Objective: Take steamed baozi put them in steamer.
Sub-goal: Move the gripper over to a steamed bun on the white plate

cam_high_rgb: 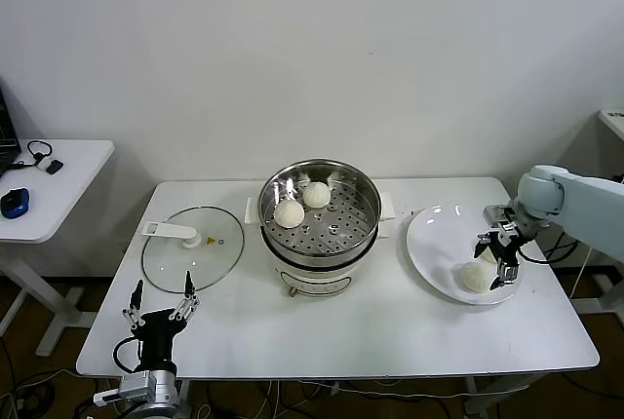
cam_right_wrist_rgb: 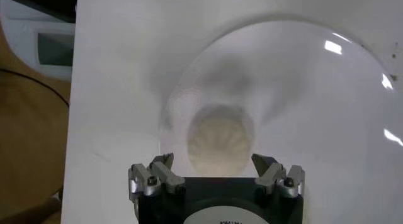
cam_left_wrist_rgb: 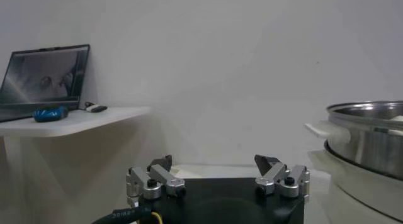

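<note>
The steamer [cam_high_rgb: 319,216], a shiny steel pot on a white base, stands mid-table with two cream-white baozi [cam_high_rgb: 290,213] [cam_high_rgb: 316,195] on its perforated tray. Another baozi [cam_high_rgb: 475,278] lies on the white plate [cam_high_rgb: 434,244] at the right. My right gripper [cam_high_rgb: 495,265] is open just above and beside that baozi. In the right wrist view the baozi [cam_right_wrist_rgb: 220,141] lies ahead of the open right gripper [cam_right_wrist_rgb: 214,163], between the lines of its fingers and untouched. My left gripper [cam_high_rgb: 161,304] is parked, open and empty, at the table's front left; it also shows in the left wrist view [cam_left_wrist_rgb: 214,163].
A flat glass lid [cam_high_rgb: 192,247] with a white handle lies left of the steamer. The steamer's steel wall [cam_left_wrist_rgb: 371,137] shows in the left wrist view. A small side table [cam_high_rgb: 49,185] with a laptop and a blue mouse stands far left.
</note>
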